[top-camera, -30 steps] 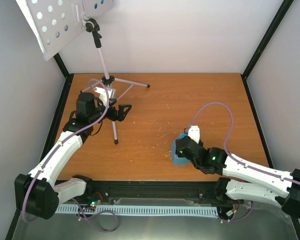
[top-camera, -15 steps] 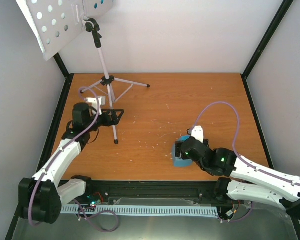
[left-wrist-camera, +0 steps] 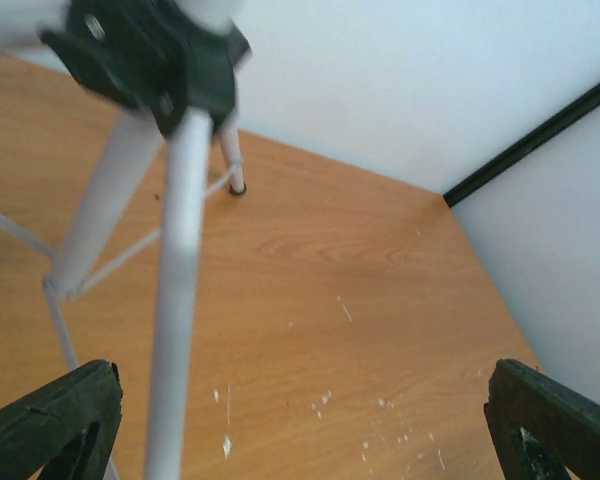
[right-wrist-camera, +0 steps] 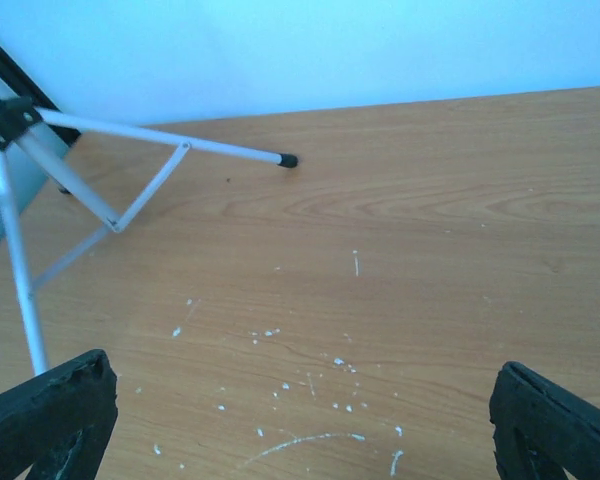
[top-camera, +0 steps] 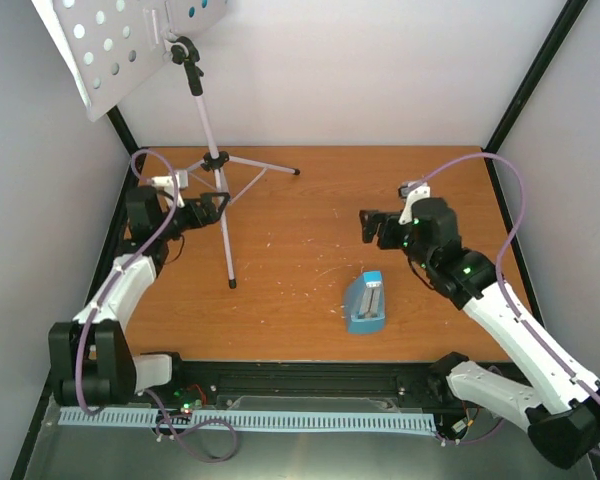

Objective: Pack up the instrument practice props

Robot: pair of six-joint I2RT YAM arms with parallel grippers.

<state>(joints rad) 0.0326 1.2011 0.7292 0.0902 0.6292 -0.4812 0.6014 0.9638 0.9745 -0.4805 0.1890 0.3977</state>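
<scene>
Since the earlier frames the right arm has released the small light-blue metronome [top-camera: 367,303] and has lifted away toward the back, while the left arm has moved sideways near the tripod. Now the metronome rests alone on the table [top-camera: 310,190], near the front edge and right of the middle, and it seems to lie with its clear face up. Well apart from it, the right gripper [top-camera: 370,226] hangs above the wood with its fingers [right-wrist-camera: 45,420] spread wide and nothing between them. At the back left the white perforated music stand [top-camera: 208,120] is upright on its thin grey tripod. The left gripper [top-camera: 216,203] is just beside the leg hub, its fingers [left-wrist-camera: 50,425] also wide apart and holding nothing; one leg [left-wrist-camera: 175,300] passes between them, close to the left finger. I judge that the step in hand is the approach to the stand, and the next move asks to centre this leg and close on it without tipping the tall stand
</scene>
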